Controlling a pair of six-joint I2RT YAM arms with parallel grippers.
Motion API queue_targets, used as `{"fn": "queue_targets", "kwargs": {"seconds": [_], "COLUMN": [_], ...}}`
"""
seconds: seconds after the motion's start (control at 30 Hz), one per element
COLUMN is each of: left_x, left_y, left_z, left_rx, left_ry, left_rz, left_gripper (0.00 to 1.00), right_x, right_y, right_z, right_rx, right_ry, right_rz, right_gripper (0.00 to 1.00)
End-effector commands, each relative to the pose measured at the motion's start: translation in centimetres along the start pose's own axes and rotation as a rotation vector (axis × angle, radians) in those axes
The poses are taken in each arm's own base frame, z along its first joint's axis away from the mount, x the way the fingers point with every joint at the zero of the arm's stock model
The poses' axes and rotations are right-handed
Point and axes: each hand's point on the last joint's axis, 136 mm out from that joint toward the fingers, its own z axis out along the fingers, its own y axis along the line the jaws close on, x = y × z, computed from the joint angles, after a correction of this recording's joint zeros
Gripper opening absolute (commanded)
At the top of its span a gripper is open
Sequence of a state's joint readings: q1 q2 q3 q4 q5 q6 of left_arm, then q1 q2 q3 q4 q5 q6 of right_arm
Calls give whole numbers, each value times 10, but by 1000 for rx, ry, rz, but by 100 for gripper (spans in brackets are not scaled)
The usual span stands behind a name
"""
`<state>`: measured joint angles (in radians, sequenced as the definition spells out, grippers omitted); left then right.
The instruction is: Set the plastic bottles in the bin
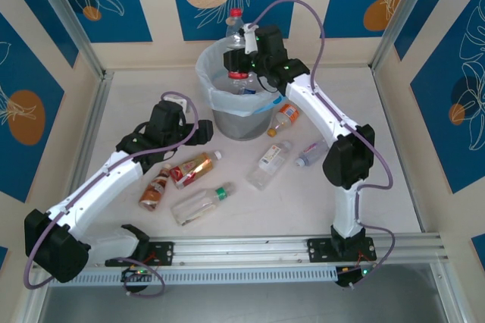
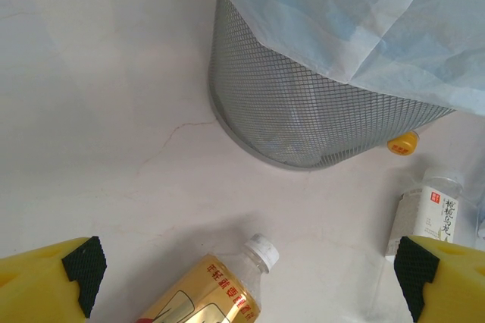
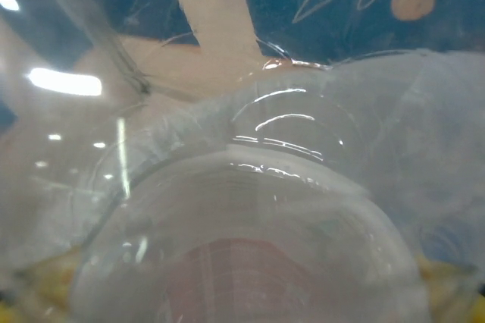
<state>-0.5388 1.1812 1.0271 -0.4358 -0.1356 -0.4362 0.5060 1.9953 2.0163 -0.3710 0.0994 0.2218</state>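
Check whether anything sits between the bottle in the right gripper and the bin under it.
Nothing visible stands in the way. The right gripper holds the red-capped bottle upright above the bin, seemingly over its open mouth, and the bag liner is folded back over the rim.

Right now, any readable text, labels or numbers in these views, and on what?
Nothing is legible enough to quote.
White-label bottle: dark vertical Chinese characters and a red square mark, too blurred.
Gold-label bottle: red Chinese characters, too blurred.
Brown-label bottle: print too small.
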Motion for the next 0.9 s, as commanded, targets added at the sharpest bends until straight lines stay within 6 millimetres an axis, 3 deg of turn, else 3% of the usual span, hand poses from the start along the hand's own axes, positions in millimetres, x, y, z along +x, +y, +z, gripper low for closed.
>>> {"fn": "queue_targets", "kwargs": {"seconds": [0.0, 0.37, 0.57, 0.87], "left_x": [-11, -13, -12, -1], "left_y": [1, 3, 5, 18], "left_z": [-7, -10, -8, -5], "left_rx": [-11, -22, -34, -105], "left_ry": [-22, -33, -28, 19], "left_rz": [0, 3, 7, -66], "left_gripper": [99, 99, 99, 99], "right_x": [-3, 43, 47, 37], "right_y": [-10, -27, -26, -8], "right_z": [-5, 7, 15, 13], "right_rx": [43, 62, 46, 1], "right_ry": [30, 300, 310, 276], "right_rz": [-163, -352, -342, -333], "right_gripper": [58, 67, 68, 81]}}
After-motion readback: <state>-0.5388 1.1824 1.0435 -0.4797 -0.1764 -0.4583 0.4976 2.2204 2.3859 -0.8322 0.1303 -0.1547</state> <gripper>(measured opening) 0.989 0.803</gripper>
